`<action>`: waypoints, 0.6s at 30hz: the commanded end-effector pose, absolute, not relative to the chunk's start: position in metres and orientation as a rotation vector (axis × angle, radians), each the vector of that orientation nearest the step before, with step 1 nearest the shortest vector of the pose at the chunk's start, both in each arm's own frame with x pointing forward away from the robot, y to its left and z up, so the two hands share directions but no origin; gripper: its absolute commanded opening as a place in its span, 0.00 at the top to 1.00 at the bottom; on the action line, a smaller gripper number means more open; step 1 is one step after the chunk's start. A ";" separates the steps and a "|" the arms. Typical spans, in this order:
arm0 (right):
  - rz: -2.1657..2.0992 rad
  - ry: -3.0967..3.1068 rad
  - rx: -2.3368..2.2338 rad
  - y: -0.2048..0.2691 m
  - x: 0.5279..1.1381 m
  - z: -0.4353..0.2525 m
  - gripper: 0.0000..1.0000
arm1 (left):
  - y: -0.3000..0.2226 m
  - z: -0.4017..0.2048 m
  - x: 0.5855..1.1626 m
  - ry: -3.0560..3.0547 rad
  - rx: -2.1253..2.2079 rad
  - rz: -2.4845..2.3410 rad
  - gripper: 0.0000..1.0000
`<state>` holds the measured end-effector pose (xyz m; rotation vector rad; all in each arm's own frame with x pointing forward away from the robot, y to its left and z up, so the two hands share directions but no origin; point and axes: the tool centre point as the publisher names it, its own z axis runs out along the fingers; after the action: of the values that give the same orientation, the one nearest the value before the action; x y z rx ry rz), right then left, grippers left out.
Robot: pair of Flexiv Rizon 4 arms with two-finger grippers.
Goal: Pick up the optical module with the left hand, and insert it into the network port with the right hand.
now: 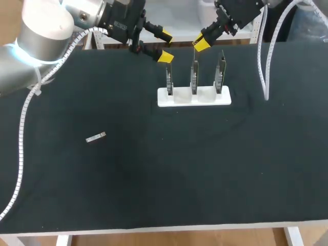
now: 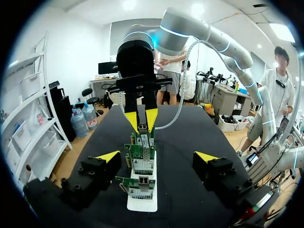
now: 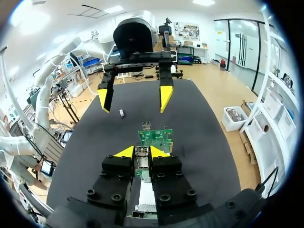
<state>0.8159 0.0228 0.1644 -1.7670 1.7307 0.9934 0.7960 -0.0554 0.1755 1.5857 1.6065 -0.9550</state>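
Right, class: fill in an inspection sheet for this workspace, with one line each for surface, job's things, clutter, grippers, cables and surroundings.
Surface: black table.
Job's things: optical module lies flat on the table on the left arm's side, apart from both grippers. Three circuit boards stand upright in a white holder near the middle.
Clutter: nothing seen.
Grippers: left gripper is open and holds nothing, close to the boards. Right gripper is over the boards; nearly shut, with a board between its fingers.
Cables: a white spiral-wrapped cable trails from the left arm. A white cable hangs from the right arm.
Surroundings: nothing seen reaching over the table.
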 end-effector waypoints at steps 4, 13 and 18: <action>1.088 1.711 -1.824 0.023 0.824 0.165 1.00 | -0.055 0.175 0.797 1.606 1.589 -0.956 0.00; 1.093 1.713 -1.826 0.023 0.823 0.163 1.00 | -0.055 0.175 0.797 1.606 1.589 -0.956 0.00; 1.094 1.713 -1.832 0.023 0.823 0.162 1.00 | -0.055 0.175 0.797 1.606 1.589 -0.956 0.00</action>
<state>0.8153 0.0221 0.1624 -1.7692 1.7334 0.9950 0.7960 -0.0554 0.1755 1.5857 1.6065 -0.9550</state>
